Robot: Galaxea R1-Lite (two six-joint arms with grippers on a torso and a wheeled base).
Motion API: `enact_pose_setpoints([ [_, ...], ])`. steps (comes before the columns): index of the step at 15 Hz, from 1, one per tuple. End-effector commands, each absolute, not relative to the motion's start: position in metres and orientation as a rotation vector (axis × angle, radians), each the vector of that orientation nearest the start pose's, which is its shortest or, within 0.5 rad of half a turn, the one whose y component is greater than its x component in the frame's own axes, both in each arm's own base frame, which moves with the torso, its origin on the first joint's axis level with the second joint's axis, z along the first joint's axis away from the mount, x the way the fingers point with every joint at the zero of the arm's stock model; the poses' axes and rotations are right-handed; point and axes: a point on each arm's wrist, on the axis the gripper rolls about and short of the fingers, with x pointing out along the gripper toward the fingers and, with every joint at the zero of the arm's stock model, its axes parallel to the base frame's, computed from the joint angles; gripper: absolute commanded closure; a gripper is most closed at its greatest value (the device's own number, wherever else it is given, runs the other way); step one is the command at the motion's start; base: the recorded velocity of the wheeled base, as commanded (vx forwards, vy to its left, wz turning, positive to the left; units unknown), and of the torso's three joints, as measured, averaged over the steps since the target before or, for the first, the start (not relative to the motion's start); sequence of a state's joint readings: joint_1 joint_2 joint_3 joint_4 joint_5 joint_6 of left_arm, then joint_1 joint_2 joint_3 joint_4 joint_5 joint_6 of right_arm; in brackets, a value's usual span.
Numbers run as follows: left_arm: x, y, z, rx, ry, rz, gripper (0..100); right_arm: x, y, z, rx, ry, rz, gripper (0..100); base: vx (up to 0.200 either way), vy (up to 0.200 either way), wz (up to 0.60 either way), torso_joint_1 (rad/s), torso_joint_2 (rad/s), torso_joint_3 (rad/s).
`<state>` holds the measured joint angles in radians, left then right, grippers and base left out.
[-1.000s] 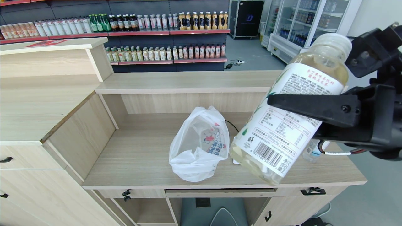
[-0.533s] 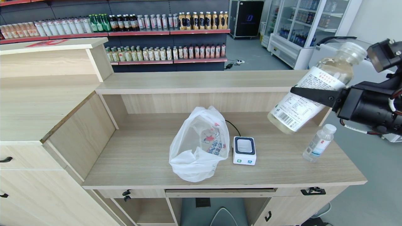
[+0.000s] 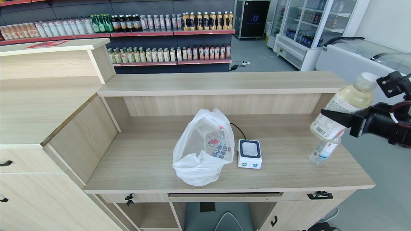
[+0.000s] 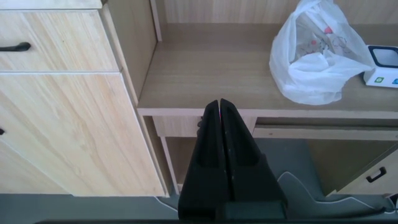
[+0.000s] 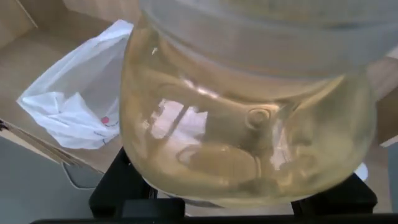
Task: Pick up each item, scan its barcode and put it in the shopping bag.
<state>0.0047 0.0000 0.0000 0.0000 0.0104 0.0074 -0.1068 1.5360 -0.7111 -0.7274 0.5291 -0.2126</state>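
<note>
- The right gripper point(image 3: 334, 117) clamps the tilted bottle point(image 3: 350, 98) at the counter's point(image 3: 289, 175) right end, well above the small bottle point(image 3: 322, 150).
- The scanner point(image 3: 249, 153) sits well apart, beside the bag point(image 3: 202, 150); a barcode turned away won't read.
- The left gripper point(image 4: 219, 134), fingers pressed together, hangs low by the counter front.

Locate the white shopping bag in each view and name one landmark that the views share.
Head view: the shopping bag lies mid-counter, just left of the scanner.
Left wrist view: the shopping bag is on the counter beyond the left gripper, with the scanner beside it.
Right wrist view: the shopping bag lies below, past the held bottle.
Shared landmark: the wooden counter under the bag.
</note>
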Motion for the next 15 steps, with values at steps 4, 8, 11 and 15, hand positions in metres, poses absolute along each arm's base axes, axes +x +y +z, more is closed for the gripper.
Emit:
enact_pose_setpoints([
  [4,-0.023,0.000,0.075,0.008,0.000,0.015,100,0.262,-0.036,0.190,-0.387,0.092,0.385,100,0.000,0.000,0.00,0.000,0.00,0.000],
  [8,-0.023,0.000,0.075,0.008,0.000,0.015,100,0.258,-0.055,0.189,-0.590,0.091,0.323,100,0.000,0.000,0.00,0.000,0.00,0.000],
  [11,-0.023,0.000,0.075,0.008,0.000,0.015,100,0.256,-0.061,0.188,-0.652,0.102,0.307,100,0.000,0.000,0.20,0.001,0.00,0.001],
  [15,-0.023,0.000,0.075,0.008,0.000,0.015,100,0.258,-0.061,0.187,-0.661,0.105,0.301,100,0.000,0.000,0.60,0.005,0.00,0.000],
])
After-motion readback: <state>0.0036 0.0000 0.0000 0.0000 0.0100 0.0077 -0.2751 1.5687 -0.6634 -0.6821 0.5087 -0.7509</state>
